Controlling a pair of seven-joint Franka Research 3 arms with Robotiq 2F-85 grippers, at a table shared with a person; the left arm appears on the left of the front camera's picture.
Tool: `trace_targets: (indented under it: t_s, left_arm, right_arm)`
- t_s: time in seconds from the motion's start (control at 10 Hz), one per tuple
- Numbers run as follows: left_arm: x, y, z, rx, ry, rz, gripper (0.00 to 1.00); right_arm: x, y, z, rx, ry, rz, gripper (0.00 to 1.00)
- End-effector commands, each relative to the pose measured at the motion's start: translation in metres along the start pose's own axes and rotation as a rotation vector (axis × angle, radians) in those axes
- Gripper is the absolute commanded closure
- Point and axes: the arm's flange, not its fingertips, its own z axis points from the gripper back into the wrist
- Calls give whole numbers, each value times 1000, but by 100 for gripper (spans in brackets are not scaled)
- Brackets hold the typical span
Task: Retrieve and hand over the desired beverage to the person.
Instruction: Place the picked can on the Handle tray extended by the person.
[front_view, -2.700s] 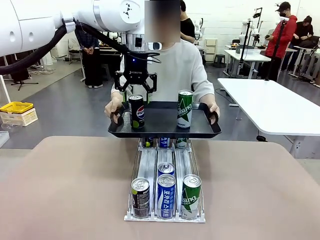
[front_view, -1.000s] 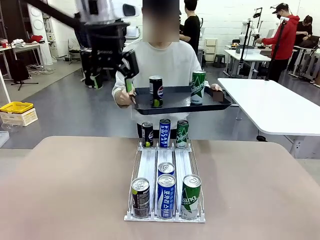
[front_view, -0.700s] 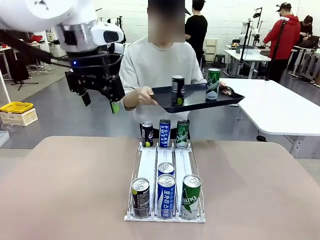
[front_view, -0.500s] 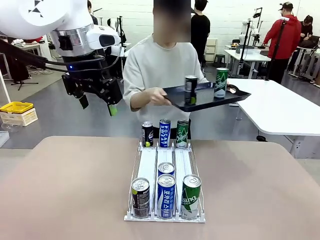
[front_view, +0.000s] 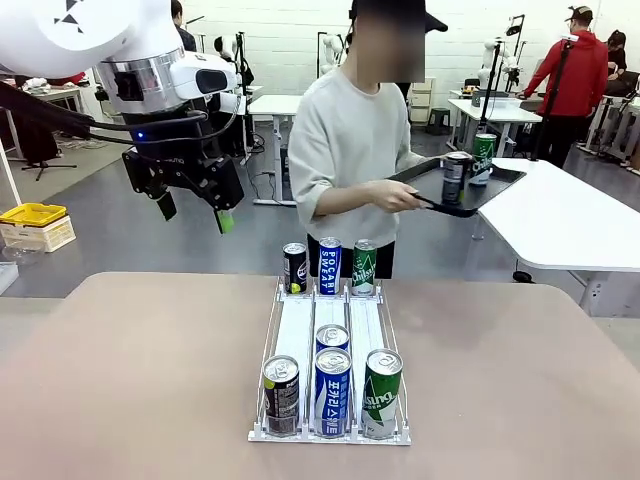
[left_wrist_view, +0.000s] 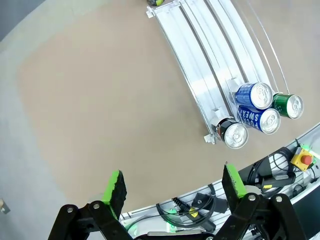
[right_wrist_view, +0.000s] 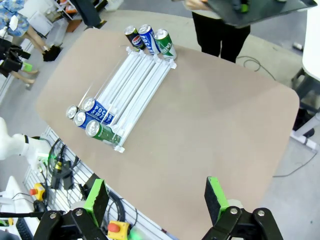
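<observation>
Front view, from my seat at the controls: nearest me on the desk (front_view: 130, 380) stands the can rack (front_view: 332, 362). Its front row holds a dark can (front_view: 281, 396), a blue can (front_view: 332, 392) and a green can (front_view: 381, 393), with a second blue can (front_view: 332, 338) just behind the middle one. Three more cans (front_view: 328, 266) stand at the rack's far end. None of these has shifted since the earlier frames.

What has changed is farther off. The person (front_view: 352, 160) has turned toward the white side table (front_view: 560, 215) and carried the black tray (front_view: 462, 185) out that way; half a second ago it was held nearer the rack. On the tray stand a dark can (front_view: 455, 178) and a green can (front_view: 484, 158), both upright.

My left pincer (front_view: 193, 208) hangs above the desk's far left edge, jaws spread and holding nothing, about where it was half a second ago. The tray with the delivered drinks now sits well apart from it, off to the robot's right and beyond the rack.

In the left wrist view the green pads (left_wrist_view: 114, 186) stand wide apart over bare desk, the rack's front cans ahead of them. In the right wrist view my right pincer (right_wrist_view: 157, 199) is likewise spread and empty, high above the desk, with the rack (right_wrist_view: 132, 80) far ahead and the tray's upper side at the top edge.
</observation>
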Motion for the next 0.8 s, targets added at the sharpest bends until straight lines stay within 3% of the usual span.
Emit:
trace_targets:
  t_s: [0.0,0.7]
  left_arm:
    - [0,1,1,8,-10,-3,0]
    - [0,0,0,0,0,0,0]
  right_arm:
    - [1,0,-2,16,-11,7,0]
    - [1,0,-2,16,-11,7,0]
